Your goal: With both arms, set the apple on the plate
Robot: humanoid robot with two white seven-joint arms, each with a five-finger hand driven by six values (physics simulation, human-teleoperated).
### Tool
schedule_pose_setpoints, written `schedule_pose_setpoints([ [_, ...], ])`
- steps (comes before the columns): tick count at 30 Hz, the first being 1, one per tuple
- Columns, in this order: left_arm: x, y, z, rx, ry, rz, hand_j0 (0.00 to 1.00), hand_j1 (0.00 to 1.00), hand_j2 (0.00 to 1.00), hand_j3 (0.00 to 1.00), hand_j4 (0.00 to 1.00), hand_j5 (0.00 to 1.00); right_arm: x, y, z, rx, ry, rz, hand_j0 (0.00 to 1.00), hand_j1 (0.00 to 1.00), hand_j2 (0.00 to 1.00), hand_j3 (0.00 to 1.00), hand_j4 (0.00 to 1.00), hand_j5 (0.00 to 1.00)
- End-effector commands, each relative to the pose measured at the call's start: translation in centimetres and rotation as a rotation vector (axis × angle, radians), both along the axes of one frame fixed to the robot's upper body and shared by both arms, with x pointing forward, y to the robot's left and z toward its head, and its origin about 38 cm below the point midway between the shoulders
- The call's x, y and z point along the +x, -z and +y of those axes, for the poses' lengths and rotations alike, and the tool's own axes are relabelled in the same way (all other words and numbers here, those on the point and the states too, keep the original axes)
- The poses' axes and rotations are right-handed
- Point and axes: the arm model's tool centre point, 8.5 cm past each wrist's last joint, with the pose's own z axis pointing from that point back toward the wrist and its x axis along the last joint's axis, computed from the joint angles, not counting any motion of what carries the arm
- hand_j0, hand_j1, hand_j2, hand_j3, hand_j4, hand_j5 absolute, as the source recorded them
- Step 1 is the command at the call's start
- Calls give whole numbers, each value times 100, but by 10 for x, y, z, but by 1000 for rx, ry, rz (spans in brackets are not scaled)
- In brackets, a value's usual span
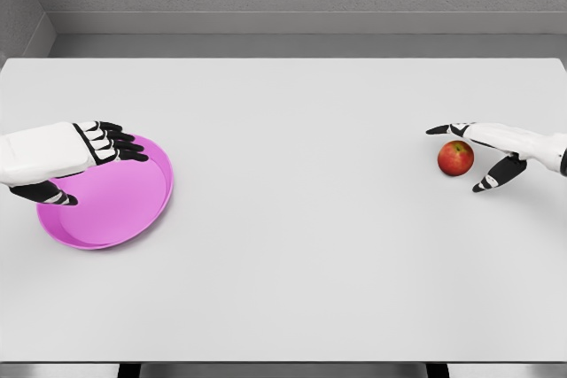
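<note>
My right hand (pixel 483 157) is at 3 o'clock on the bench (pixel 301 219), open. Fingers (pixel 440 130) stretched out flat over the top of the apple (pixel 455 158), thumb dropped below and to the right of it. The apple sits in the gap between the two, just at 9 o'clock of my palm. Can't tell if any fingertip is touching the skin yet; no closure around it, so it isn't gripped.

The apple is resting on the bench, stem end roughly up. It's round, so there's no long axis to line up on. Any approach angle works, and it may roll if I nudge it.

My left hand (pixel 75 161) is at 9 o'clock, hovering over the far-left part of the pink plate (pixel 133 210), fingers loosely curled, thumb tucked under, holding nothing. Looks like it's there to steady or take the plate; contact with the rim isn't clear.

Key relation: the apple is right at my right hand and well apart from the plate, which lies straight across the bench toward 9 o'clock. The right hand is clearly the nearer one for the pick; the left is nearer the plate.

My read: pre-grasp stage, task barely started. Next I need to close the thumb and fingers on the apple, then make a long carry toward 9 o'clock.
</note>
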Motion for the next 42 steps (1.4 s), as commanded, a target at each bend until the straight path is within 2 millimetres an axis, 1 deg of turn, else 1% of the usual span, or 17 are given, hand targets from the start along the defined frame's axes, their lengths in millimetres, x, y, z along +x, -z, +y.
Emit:
schedule_pose_setpoints([
  [1, 0, -1, 0, -4, -2, 1, 100, 100, 100, 100, 100, 100, 1, 1, 2, 11, 0, 1, 96, 96, 96, 96, 96, 96],
  [3, 0, -1, 0, -4, -3, 0, 100, 100, 100, 100, 100, 100, 1, 1, 2, 12, 2, 2, 82, 82, 82, 82, 82, 82],
  [5, 0, -1, 0, -4, -2, 1, 100, 100, 100, 100, 100, 100, 1, 2, 2, 12, 4, 3, 80, 80, 80, 80, 80, 80],
  [7, 0, -1, 1, -2, -3, 1, 100, 100, 100, 100, 100, 100, 2, 1, 0, 11, 8, 2, 73, 73, 73, 73, 73, 73],
  [15, -2, -1, 5, 10, -9, 7, 100, 100, 100, 100, 100, 100, 2, 1, 4, 17, 0, -1, 63, 63, 63, 63, 63, 63],
  [17, -2, -1, 5, 12, -9, 8, 100, 100, 100, 100, 100, 100, 2, 4, 8, 17, -11, 5, 55, 55, 55, 55, 55, 55],
  [20, -2, -2, 6, 16, -11, 7, 100, 100, 100, 100, 100, 100, 3, 3, 9, 17, -17, 1, 48, 48, 48, 48, 48, 48],
  [25, -2, -1, 6, 16, -11, 8, 100, 100, 100, 100, 100, 100, 2, 0, 11, 26, -43, -14, 46, 46, 46, 46, 46, 46],
  [27, -2, -2, 6, 17, -12, 7, 100, 100, 100, 100, 100, 100, -1, -9, 21, 63, -140, -68, 42, 42, 42, 42, 42, 42],
  [29, -3, -1, 7, 20, -12, 11, 100, 100, 100, 100, 100, 100, -3, -23, 35, 137, -202, -111, 40, 40, 40, 40, 40, 40],
  [30, -3, -1, 7, 19, -12, 10, 100, 100, 100, 100, 100, 100, -3, -33, 46, 144, -239, -137, 39, 39, 39, 39, 39, 39],
  [32, -3, -1, 7, 19, -12, 10, 100, 100, 100, 100, 100, 100, -11, -47, 80, 172, -339, -181, 34, 34, 34, 34, 34, 34],
  [33, -3, -1, 7, 19, -12, 11, 100, 100, 100, 100, 100, 100, -16, -49, 105, 188, -408, -189, 33, 33, 33, 33, 33, 33],
  [35, -3, -1, 7, 20, -12, 11, 100, 100, 100, 100, 100, 100, -16, -43, 148, 210, -507, -172, 33, 33, 33, 33, 33, 33],
  [37, -3, -1, 7, 19, -12, 10, 100, 100, 100, 100, 100, 100, -12, -37, 183, 227, -537, -137, 33, 33, 33, 33, 33, 33],
  [39, -2, -2, 7, 19, -12, 8, 100, 100, 100, 100, 100, 100, -11, -37, 189, 238, -544, -138, 33, 33, 33, 33, 33, 33],
  [42, -3, -2, 7, 20, -12, 9, 100, 100, 100, 100, 100, 100, -10, -36, 187, 232, -534, -136, 33, 33, 33, 33, 33, 33],
])
